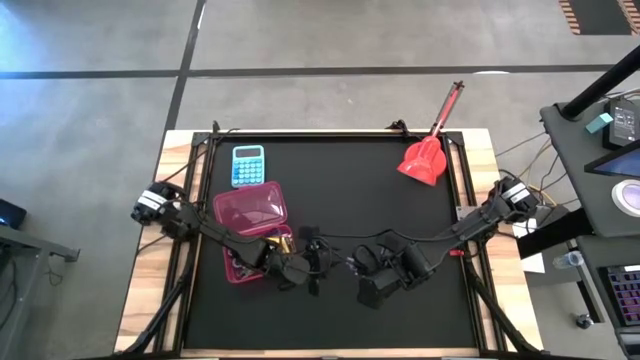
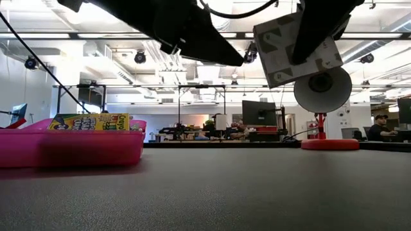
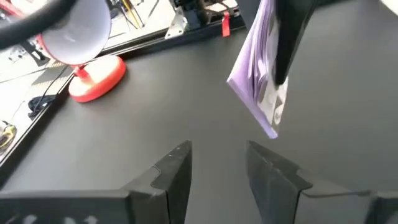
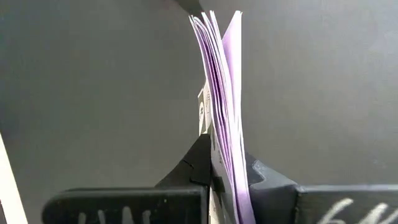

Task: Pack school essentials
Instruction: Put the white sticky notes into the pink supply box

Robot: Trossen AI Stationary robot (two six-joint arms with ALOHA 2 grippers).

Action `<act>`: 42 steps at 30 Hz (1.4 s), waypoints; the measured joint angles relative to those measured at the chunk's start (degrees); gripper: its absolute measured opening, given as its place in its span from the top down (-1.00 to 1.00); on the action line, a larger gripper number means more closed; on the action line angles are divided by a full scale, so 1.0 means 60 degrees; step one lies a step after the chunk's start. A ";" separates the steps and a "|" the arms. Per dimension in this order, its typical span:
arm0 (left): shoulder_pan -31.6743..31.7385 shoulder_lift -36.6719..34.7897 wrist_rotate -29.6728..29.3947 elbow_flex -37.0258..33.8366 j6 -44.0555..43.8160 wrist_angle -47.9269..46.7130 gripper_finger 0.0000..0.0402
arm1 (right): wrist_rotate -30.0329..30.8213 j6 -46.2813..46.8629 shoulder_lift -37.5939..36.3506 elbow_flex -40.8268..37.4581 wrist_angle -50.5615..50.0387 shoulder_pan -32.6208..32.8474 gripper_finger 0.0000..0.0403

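The right claw point(image 4: 227, 177) is pinching a purple sticky-note pad point(image 4: 221, 93) by its edge above the tabletop point(image 1: 340, 190) — presumably so the left claw point(image 3: 217, 168), fingers apart and empty, can take it. Beyond, the pink case point(image 1: 250, 215) is sitting open — bare tabletop is lying between.

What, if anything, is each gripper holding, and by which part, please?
The right gripper pinches a purple paper pad by one edge, above the mat. The left gripper is open and empty.
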 joint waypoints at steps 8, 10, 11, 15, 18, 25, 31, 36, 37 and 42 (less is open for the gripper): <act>-0.0456 -0.0658 0.0032 -0.0073 -0.0464 -0.1146 0.34 | 0.0228 -0.0789 0.0120 -0.0007 0.0664 0.0177 0.96; -0.0514 -0.0876 0.0087 -0.0160 -0.0486 -0.0921 0.34 | 0.0266 -0.1270 0.0124 -0.0007 0.0962 0.0174 0.96; -0.0509 -0.0932 0.0183 -0.0181 -0.0487 -0.0877 0.34 | 0.0348 -0.1483 0.0124 -0.0007 0.1084 0.0174 0.96; -0.0502 -0.1056 0.1404 -0.0272 -0.0494 -0.0721 0.34 | 0.0600 -0.2035 0.0128 -0.0007 0.1308 0.0174 0.96; -0.0507 -0.1056 0.1521 -0.0272 -0.0494 -0.0411 0.34 | 0.0603 -0.2437 0.0131 -0.0007 0.1565 0.0174 0.96; -0.0484 -0.1027 0.1766 -0.0247 -0.0458 0.0345 0.34 | 0.0677 -0.3033 0.0131 -0.0007 0.2157 0.0171 0.96; -0.0481 -0.1027 0.1796 -0.0243 -0.0475 0.0774 0.34 | 0.0769 -0.3548 0.0131 -0.0007 0.2626 0.0171 0.96; -0.0481 -0.1020 0.1808 -0.0254 -0.0475 0.0769 0.52 | 0.0785 -0.3697 0.0131 -0.0007 0.2689 0.0171 0.96; -0.0481 -0.1020 0.1881 -0.0256 -0.0475 0.0770 0.61 | 0.0798 -0.3701 0.0131 -0.0007 0.2691 0.0171 0.96; -0.0477 -0.1020 0.2171 -0.0261 -0.0438 0.0770 0.96 | 0.1019 -0.3701 0.0131 -0.0007 0.2727 0.0171 0.96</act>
